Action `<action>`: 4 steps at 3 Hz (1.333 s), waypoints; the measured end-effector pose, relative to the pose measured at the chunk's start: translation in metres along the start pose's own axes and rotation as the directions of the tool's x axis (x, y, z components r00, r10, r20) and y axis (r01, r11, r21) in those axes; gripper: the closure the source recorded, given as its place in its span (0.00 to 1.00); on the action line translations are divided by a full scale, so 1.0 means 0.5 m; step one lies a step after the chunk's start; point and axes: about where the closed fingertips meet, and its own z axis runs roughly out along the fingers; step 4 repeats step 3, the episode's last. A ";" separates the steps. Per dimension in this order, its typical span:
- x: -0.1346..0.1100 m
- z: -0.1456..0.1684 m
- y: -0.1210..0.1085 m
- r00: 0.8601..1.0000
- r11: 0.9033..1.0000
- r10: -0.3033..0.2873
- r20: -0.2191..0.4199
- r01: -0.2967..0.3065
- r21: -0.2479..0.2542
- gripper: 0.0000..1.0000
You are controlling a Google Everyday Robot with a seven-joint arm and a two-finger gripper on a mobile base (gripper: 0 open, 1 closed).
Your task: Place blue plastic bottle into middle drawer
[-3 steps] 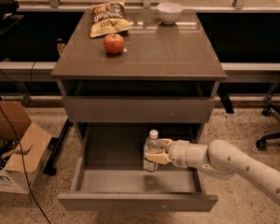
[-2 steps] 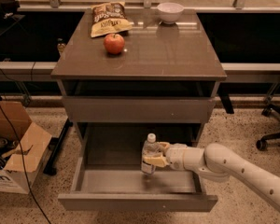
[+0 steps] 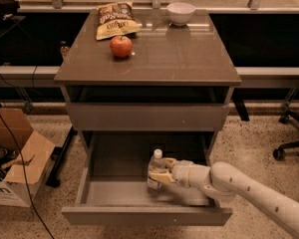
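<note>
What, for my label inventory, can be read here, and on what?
"an": on the cardboard box, seemingly cut off at the frame edge.
Print on the chip bag: blurred, unreadable.
Label of the blue plastic bottle, held by the gripper in the middle drawer: unreadable.

Smooth, semi-glossy top of the desk (image 3: 189, 54), mirroring light. Matt grey panels, of painted-metal look, on the middle drawer (image 3: 139, 215). Clear glossy plastic, white cap and paper label on the blue plastic bottle (image 3: 154, 163). Inside the drawer, the gripper (image 3: 162, 172): smooth pale-yellow fingers (image 3: 166, 163) clasping the bottle. Smooth matt off-white shell on the arm (image 3: 249, 188). Shiny skin on the apple (image 3: 121, 47); crinkled glossy film on the chip bag (image 3: 114, 20); smooth white bowl (image 3: 181, 13); matt brown cardboard box (image 3: 20, 158); speckled floor (image 3: 259, 143).
</note>
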 end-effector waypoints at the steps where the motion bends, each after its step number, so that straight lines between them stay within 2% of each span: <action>1: 0.028 0.010 -0.006 1.000 1.000 0.019 0.000 -0.019 0.019 0.50; 3: 0.025 0.016 0.000 1.000 1.000 0.018 0.001 -0.018 0.011 0.04; 4: 0.025 0.016 0.000 1.000 1.000 0.018 0.001 -0.018 0.011 0.04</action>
